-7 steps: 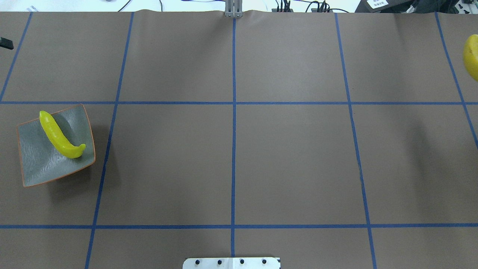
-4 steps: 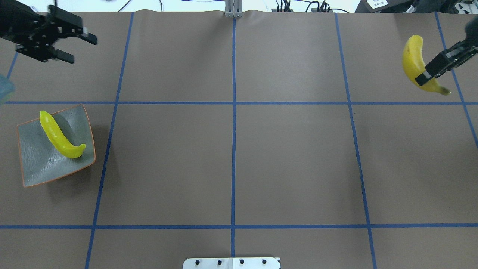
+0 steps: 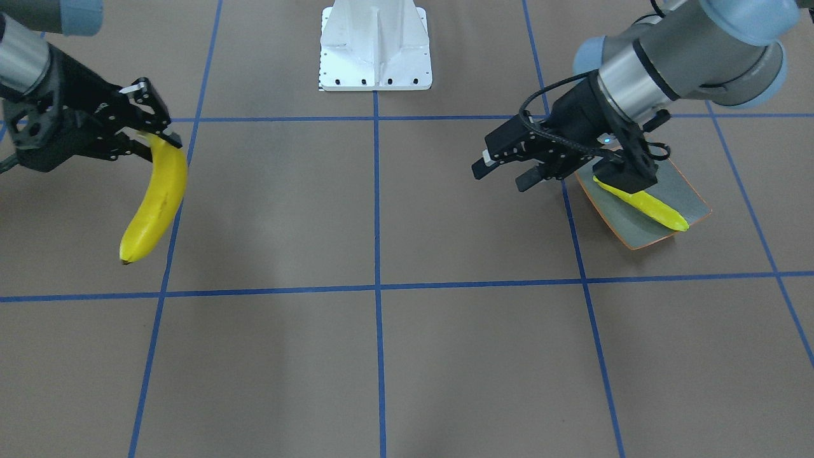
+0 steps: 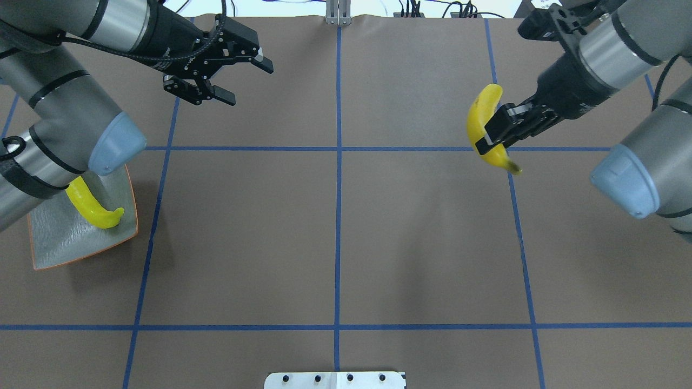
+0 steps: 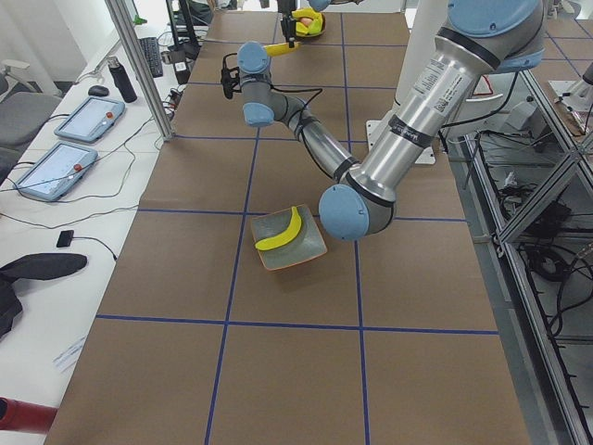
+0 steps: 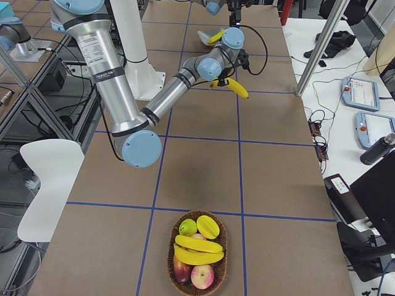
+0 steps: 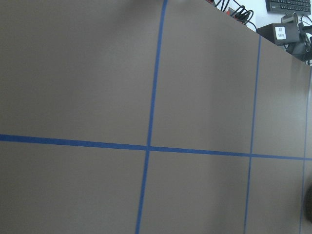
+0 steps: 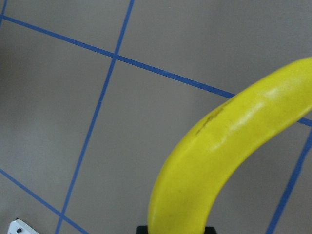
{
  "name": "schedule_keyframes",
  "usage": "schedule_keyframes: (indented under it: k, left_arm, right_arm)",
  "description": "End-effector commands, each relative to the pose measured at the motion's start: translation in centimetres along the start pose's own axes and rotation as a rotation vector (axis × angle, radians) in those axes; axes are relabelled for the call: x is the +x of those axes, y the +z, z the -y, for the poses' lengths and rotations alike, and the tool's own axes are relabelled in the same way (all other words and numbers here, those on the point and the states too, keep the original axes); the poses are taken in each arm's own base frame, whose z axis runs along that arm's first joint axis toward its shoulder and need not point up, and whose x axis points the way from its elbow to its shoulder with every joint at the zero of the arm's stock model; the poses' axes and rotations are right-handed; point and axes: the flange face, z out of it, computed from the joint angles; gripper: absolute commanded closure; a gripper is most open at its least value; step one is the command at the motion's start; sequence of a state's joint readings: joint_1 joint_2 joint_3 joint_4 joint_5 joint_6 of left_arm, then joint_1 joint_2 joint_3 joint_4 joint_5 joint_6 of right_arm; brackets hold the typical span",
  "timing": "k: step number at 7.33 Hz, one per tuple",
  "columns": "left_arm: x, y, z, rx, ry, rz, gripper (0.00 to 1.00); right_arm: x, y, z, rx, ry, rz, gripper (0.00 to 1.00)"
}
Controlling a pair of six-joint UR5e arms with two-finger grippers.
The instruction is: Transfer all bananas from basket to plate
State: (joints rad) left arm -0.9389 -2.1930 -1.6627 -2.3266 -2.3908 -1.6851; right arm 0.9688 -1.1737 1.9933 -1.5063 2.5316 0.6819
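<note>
My right gripper [image 4: 494,135] is shut on a deep yellow curved banana [image 4: 478,121] and holds it above the table, right of centre. The front view shows this banana [image 3: 156,203] hanging from the gripper [image 3: 152,133], and it fills the right wrist view [image 8: 219,161]. My left gripper [image 4: 248,84] is open and empty above the far left-centre of the table. The grey-green plate [image 4: 81,243] with an orange rim sits at the left, with a pale yellow banana [image 4: 97,213] on it. The basket [image 6: 168,259] at the table's right end holds two more bananas [image 6: 197,245].
The basket also holds apples and other fruit [image 6: 202,276]. The robot's white base plate [image 4: 335,380] is at the near middle edge. Blue tape lines divide the brown table. My left arm's elbow [image 4: 116,143] hangs over the plate's far edge.
My right gripper has carried the banana leftward, inward from the table's right edge. My left gripper, open, has moved right from the far left corner toward the middle.
</note>
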Motion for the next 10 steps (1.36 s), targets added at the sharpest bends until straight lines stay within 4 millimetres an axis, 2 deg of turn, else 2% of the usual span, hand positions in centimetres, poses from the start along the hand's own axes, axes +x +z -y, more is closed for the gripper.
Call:
schedule_keyframes:
  k: [1,2,4,6,8,10]
  left_arm:
    - [2.2,2.2,-2.4,-0.034,-0.114,-0.101,0.0]
    - [2.5,3.7,-3.6,-0.04,-0.116,-0.107,0.01]
    - [3.0,4.1,-4.7,-0.065,-0.163,-0.121,0.01]
    - [4.8,5.0,-6.6,-0.105,-0.196,-0.142,0.01]
    - [4.8,6.0,-7.5,-0.125,-0.198,-0.136,0.01]
    - [4.8,6.5,-7.5,-0.128,-0.2,-0.132,0.01]
  right_arm:
    - [-6.3,2.5,-0.4,0.008,-0.018,0.085,1.0]
    - [-7.9,2.7,-0.5,0.029,-0.038,0.104,1.0]
    - [-11.4,3.6,-0.4,0.045,-0.1,0.125,1.0]
    - [-14.7,5.5,-0.9,0.073,-0.144,0.122,1.0]
    - [-15.9,5.7,-1.0,0.098,-0.164,0.118,1.0]
    - [-16.8,5.5,-1.1,0.102,-0.179,0.129,1.0]
